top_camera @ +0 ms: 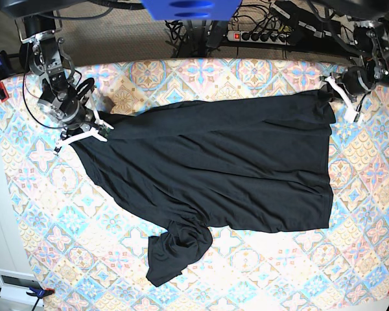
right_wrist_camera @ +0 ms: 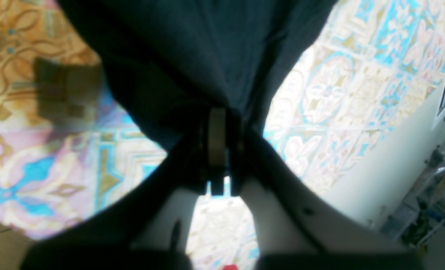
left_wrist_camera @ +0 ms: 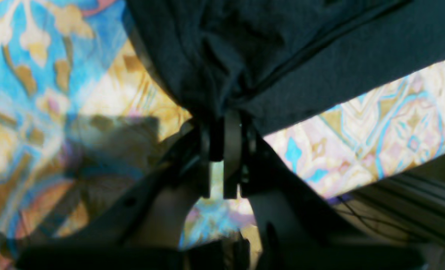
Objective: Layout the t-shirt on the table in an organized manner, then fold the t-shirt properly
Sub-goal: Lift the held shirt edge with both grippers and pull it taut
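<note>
Now both tools pinch the t-shirt (top_camera: 220, 168) — the left tool (left_wrist_camera: 225, 112) has its jaws closed on a bunched edge of black cloth, and the right tool (right_wrist_camera: 218, 108) likewise. Between them the garment lies spread across the patterned bench (top_camera: 376, 259), one sleeve crumpled below the right tool's side.

t-shirt (top_camera: 214, 168): showing no print, logo or label; plain black across the whole visible surface.
table (top_camera: 259, 272): carrying only tile patterns on its cloth; no letters or numbers are appearing among them.
power strip (top_camera: 259, 35): lying at the far edge of the base view; any marking on it is perhaps there but is reading too small to make out.
Wrist views: showing blurred fabric and pattern only; nothing readable is appearing.
</note>
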You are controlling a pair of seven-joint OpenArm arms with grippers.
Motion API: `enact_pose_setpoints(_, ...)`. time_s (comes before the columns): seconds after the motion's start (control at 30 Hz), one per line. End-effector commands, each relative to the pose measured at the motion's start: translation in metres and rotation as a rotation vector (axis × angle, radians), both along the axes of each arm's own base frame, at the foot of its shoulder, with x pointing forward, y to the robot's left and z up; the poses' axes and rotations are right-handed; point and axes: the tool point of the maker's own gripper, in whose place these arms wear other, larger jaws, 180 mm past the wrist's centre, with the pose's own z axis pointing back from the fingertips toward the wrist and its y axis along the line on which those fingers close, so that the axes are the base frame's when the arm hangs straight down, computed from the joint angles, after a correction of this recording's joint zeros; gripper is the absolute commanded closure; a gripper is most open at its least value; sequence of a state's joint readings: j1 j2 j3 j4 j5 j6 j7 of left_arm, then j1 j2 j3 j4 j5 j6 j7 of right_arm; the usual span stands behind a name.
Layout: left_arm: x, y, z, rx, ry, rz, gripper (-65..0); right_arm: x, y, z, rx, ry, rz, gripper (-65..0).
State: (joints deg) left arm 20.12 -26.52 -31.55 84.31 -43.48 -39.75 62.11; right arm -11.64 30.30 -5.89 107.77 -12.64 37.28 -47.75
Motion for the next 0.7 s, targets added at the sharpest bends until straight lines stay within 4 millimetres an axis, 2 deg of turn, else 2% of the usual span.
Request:
enact_pose_setpoints(0.0,-0.003,0.015,0.008,0.036,-0.002,-0.001,0.0,-0.001,-0.002,0.005,-0.009,-0.015,0.004,0.0)
enact_pose_setpoints(0.07,-0.003,0.03,0.02,0.071,-0.008,-0.016,0.0,-0.011,0.001,0.002,-0.003,0.002,0.014,0.0)
enact_pose_setpoints(0.2,-0.003,0.043,0.033,0.088,-0.015,-0.033,0.0,-0.032,0.007,-0.006,0.007,0.042,0.029,0.0)
enact_pose_setpoints(0.47,-0.014,0.063,0.044,0.135,0.027,-0.071,0.0,-0.068,0.011,-0.017,0.012,0.112,0.041,0.0)
enact_pose_setpoints(0.57,-0.022,0.063,0.047,0.156,0.047,-0.102,0.0,-0.088,0.012,-0.025,0.014,0.158,0.042,0.0)
enact_pose_setpoints(0.67,-0.027,0.055,0.054,0.179,0.046,-0.16,0.0,-0.099,0.012,-0.029,0.016,0.184,0.043,0.0)
